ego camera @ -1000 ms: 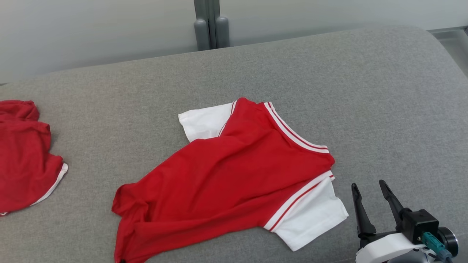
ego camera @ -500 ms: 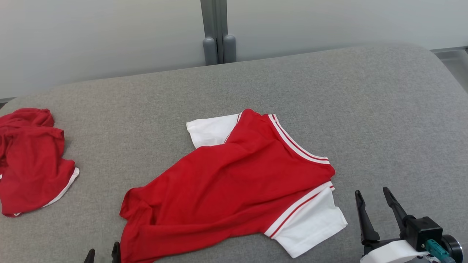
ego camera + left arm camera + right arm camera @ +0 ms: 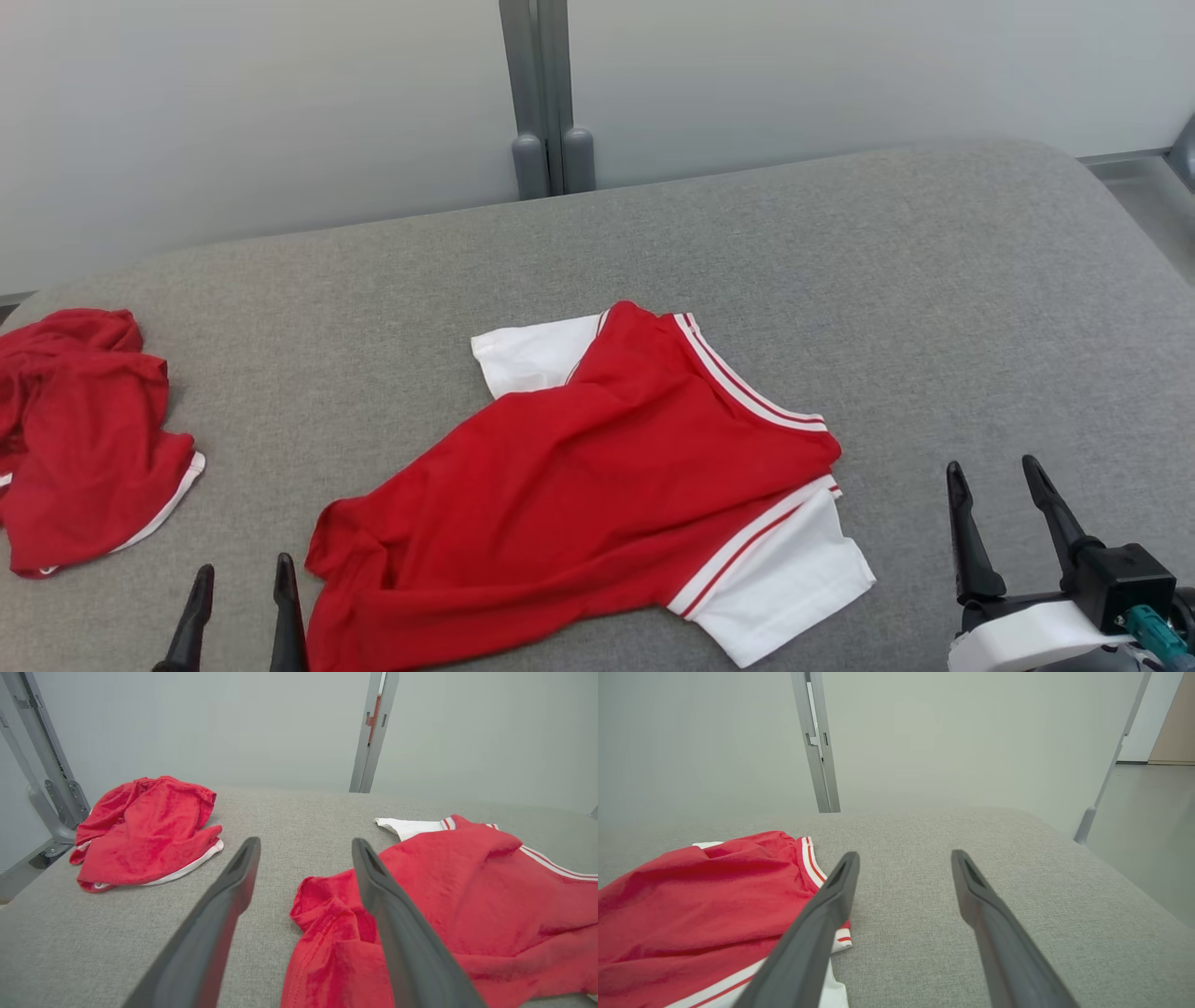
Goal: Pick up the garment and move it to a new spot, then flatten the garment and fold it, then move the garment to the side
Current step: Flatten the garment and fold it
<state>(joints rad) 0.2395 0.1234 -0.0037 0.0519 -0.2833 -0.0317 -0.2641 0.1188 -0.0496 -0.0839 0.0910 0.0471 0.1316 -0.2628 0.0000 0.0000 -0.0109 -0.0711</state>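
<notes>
Garment (image 3: 579, 495), head view: red jersey T-shirt with white sleeves, rumpled mid-frame on grey fabric cushion (image 3: 934, 280); left claw (image 3: 243, 567) newly at lower left, beside its edge.
Left wrist view: left claw (image 3: 304, 842) now spread wide, empty; garment beside its right finger, so it looks released; flattening next.
Right wrist view: right claw (image 3: 903, 854) wide, empty; garment at lower left.

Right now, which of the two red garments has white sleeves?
The spread-out garment in the middle: a white sleeve shows at each end. The crumpled garment on the left has only a thin white edge.
</notes>
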